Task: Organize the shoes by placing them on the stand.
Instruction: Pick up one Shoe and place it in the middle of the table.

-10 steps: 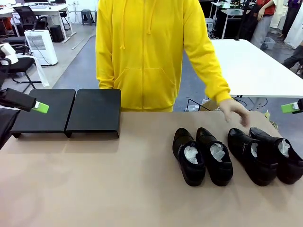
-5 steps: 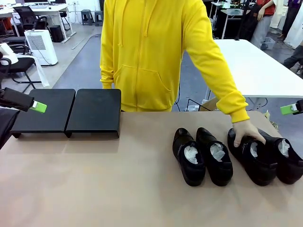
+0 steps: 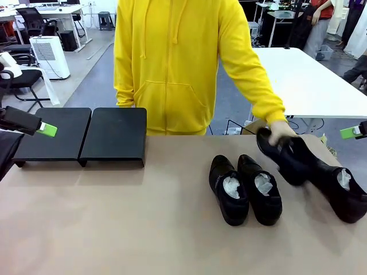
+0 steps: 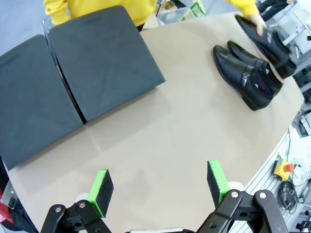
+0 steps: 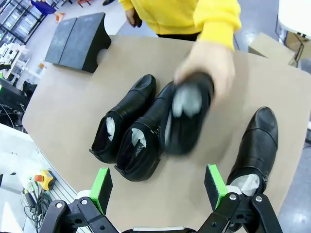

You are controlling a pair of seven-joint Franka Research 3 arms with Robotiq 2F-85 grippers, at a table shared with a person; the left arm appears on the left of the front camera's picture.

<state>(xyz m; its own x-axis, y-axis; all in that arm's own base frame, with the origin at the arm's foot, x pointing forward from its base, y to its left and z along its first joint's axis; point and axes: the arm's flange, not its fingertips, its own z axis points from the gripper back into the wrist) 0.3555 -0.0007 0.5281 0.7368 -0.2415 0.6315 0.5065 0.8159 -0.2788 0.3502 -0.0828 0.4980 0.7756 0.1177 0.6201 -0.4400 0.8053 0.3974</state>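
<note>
Four black glossy shoes are on the robot's right half of the tan table (image 3: 114, 229), all well apart from the stand (image 3: 114, 134), which sits at the far left with its two matte-black panels side by side. Two of them make a pair (image 3: 246, 192) near the middle of the table, lying side by side and touching, with toes toward the person and crumpled white paper in their openings. A third, the lifted shoe (image 3: 284, 157), is off the table and tilted. The person's hand (image 3: 281, 133), reaching out of a yellow sleeve (image 3: 246, 63), is closed over its upper part from above. Both hand and shoe are blurred, so the exact grip cannot be told. From the front it overlaps the fourth shoe (image 3: 341, 195), which lies flat near the table's right edge with paper showing inside. In the right wrist view the raised shoe hangs over the nearer shoe of the pair, clear of the fourth one. The left gripper (image 4: 158, 187) hangs above bare tabletop on the robot's side, its green pads spread wide with nothing between them. The right gripper (image 5: 158, 187) is also spread wide and empty, above the table's near edge. The heel end of the fourth shoe lies just beside one of its pads in that view.
</note>
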